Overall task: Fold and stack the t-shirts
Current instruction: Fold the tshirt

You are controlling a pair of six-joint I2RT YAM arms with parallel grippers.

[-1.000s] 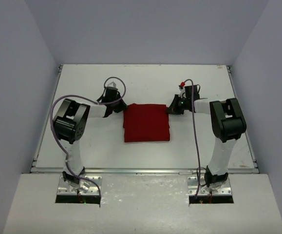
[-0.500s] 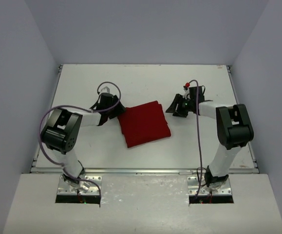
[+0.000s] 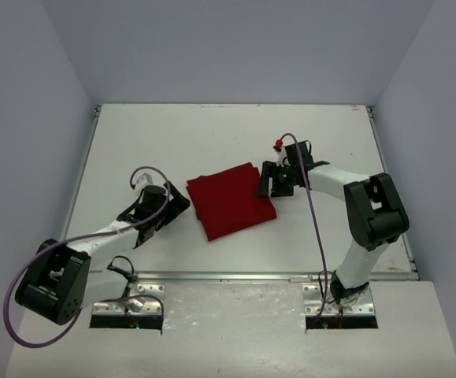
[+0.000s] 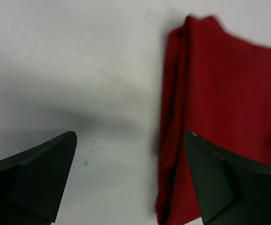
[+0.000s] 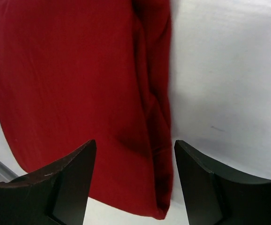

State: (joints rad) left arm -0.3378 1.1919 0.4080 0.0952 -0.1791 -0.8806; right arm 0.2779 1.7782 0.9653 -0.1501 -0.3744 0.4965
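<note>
**Both fingers spread open at either side of the folded red t-shirt**

I see the t-shirt (image 3: 229,206) lying folded into a rough rectangle, slightly skewed, at the centre of the white surface (image 3: 133,142) in the overhead view. The left fingers (image 3: 174,206) sit just beside its left edge, spread wide with nothing held. From the left wrist, the shirt (image 4: 224,108) fills the right side of the frame, its layered edge running down between the two dark fingers (image 4: 37,173). The right fingers (image 3: 265,183) are at the shirt's upper right corner, also parted and empty. From the right wrist, the cloth (image 5: 74,79) covers the left and centre, its folded edge between the fingers (image 5: 210,187). I cannot tell whether either touches the cloth.
</note>
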